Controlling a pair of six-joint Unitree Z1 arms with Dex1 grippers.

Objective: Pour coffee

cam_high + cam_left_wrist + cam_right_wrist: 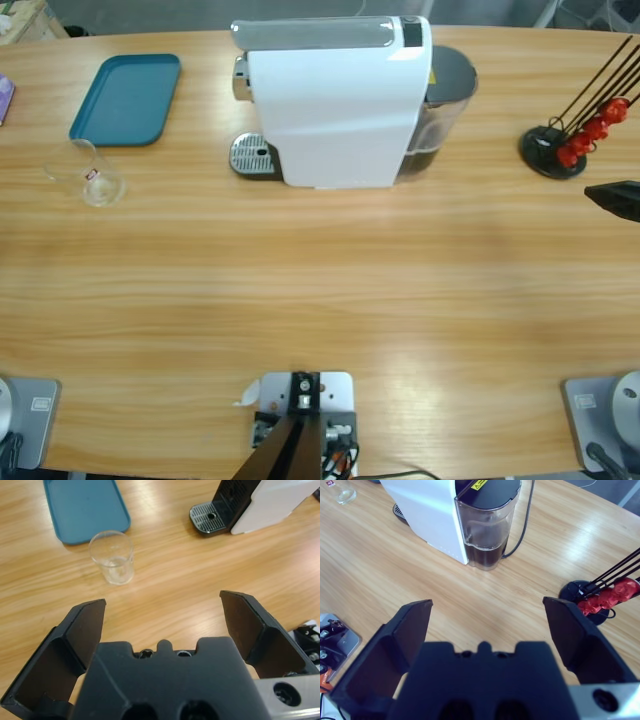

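Observation:
A clear empty glass (88,176) stands upright at the table's left, in front of the teal tray (127,98). No coffee shows in it. The white coffee machine (335,100) sits at the back middle, its drip grate (252,155) bare. My left gripper (162,602) is open above the table and apart from the glass (112,557), which stands ahead of it; this gripper is outside the high view. My right gripper (487,605) is open too, facing the machine's water tank (487,530). A black jaw tip (615,198) pokes in at the right edge.
A black capsule stand with red capsules (560,145) stands at the right, close to the jaw tip, and shows beside the right jaw (600,597). The machine's black cord (522,522) runs behind the tank. Bare wood spans the table's front half.

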